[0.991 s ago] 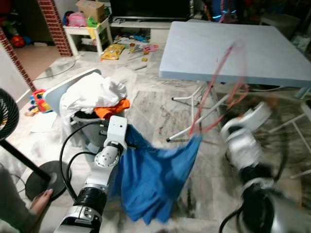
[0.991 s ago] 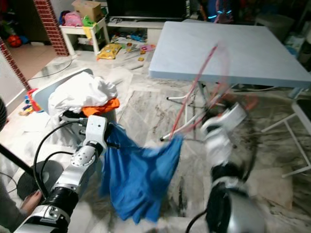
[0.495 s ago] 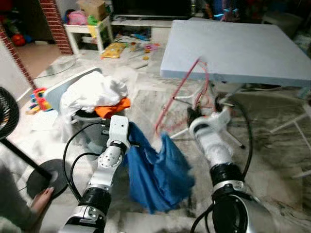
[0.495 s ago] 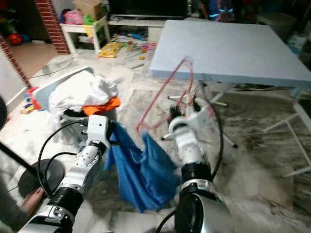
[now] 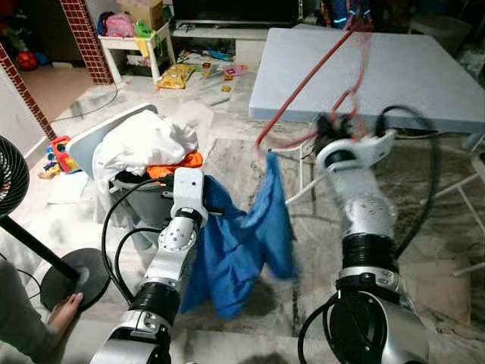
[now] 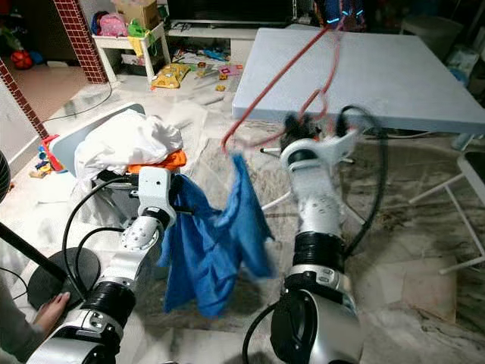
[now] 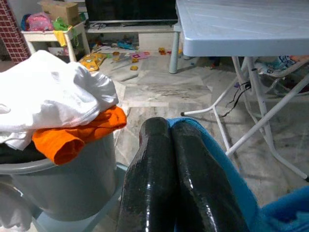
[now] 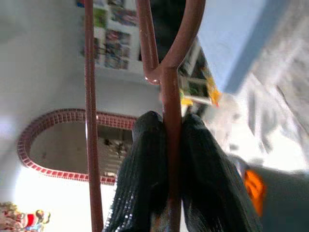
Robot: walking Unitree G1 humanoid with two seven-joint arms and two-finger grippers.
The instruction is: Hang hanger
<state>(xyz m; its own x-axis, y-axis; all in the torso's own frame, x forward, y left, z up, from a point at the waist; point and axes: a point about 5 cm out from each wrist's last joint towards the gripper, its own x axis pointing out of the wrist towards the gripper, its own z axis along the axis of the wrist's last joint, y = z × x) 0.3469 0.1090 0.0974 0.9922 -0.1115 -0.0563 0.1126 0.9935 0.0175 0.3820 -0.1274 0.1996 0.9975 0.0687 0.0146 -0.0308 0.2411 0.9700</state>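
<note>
The right end effector (image 8: 166, 212) is raised in front of the pale blue tabletop (image 5: 424, 76), its two black fingers (image 8: 142, 179) pressed onto the stem of a red hanger (image 5: 303, 83), which it pinches just below the hook. The hanger tilts up and away from the robot, its top reaching over the tabletop's near part and its lower corner pointing down toward the robot's left. A blue garment (image 5: 242, 243) hangs from that lower corner and droops between the two arms toward the marble floor (image 5: 250, 152). The left end effector (image 7: 171, 159) is pressed together with the blue cloth against its fingers, holding an edge of the garment. Just beside the left arm stands a grey laundry basket (image 7: 72, 183) piled with white cloth (image 5: 140, 144) and an orange piece (image 5: 174, 163). A fan on a black stand (image 5: 23, 227) is at the robot's far left, and a person's bare foot rests on the floor by its round base. Toys (image 5: 178, 76) lie scattered on the floor beyond.
</note>
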